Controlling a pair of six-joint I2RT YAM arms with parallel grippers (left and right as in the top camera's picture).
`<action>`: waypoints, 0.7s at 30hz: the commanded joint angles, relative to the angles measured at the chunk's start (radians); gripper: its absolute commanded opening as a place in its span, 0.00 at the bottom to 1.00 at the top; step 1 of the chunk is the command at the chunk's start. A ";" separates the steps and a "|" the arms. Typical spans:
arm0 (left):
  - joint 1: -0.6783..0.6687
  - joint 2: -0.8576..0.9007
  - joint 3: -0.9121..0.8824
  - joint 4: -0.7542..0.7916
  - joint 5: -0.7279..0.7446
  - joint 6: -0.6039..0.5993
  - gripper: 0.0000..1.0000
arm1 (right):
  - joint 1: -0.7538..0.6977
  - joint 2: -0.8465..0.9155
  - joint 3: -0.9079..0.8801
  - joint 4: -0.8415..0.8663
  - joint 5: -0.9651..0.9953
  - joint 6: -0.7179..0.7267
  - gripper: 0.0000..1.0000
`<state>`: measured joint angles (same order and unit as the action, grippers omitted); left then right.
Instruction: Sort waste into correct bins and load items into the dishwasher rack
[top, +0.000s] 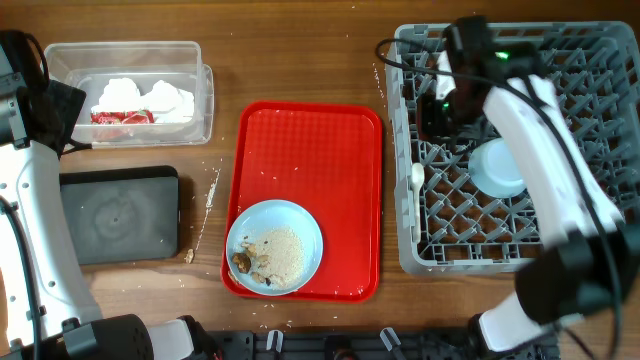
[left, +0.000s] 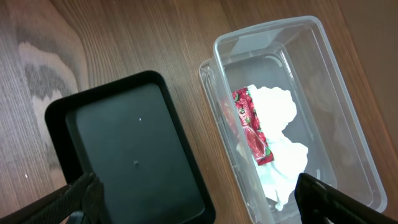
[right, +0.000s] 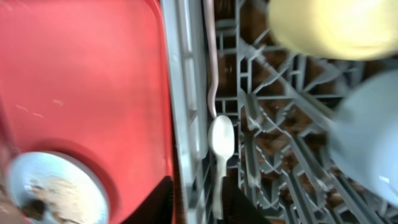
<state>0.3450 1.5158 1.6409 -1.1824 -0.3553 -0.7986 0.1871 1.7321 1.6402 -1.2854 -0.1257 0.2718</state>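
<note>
One scrap-laden plate awaits; I'd lift my empty, spread right gripper straight clear of the rack pegs.

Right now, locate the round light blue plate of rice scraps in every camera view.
Overhead: the round light blue plate lies on the red rectangular serving tray, low, just left of centre.
Left wrist: not in it.
Right wrist: bottom-left corner, blurred, partly cut off.
Shared landmark: the red tray under it.

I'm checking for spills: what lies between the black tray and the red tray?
In the overhead view, bare table with a streak of pale crumbs between black tray and red tray.
</note>
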 joint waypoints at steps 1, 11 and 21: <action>0.002 0.004 0.001 0.000 -0.024 0.008 1.00 | 0.003 -0.238 0.009 0.009 0.166 0.156 0.67; 0.002 0.004 0.001 0.000 -0.024 0.008 1.00 | -0.120 -0.404 0.008 0.016 0.336 0.242 1.00; 0.002 0.004 0.001 0.000 -0.024 0.008 1.00 | -0.270 -0.281 0.008 0.037 0.336 0.254 1.00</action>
<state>0.3450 1.5158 1.6413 -1.1824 -0.3550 -0.7986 -0.0799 1.4170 1.6463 -1.2606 0.1883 0.5083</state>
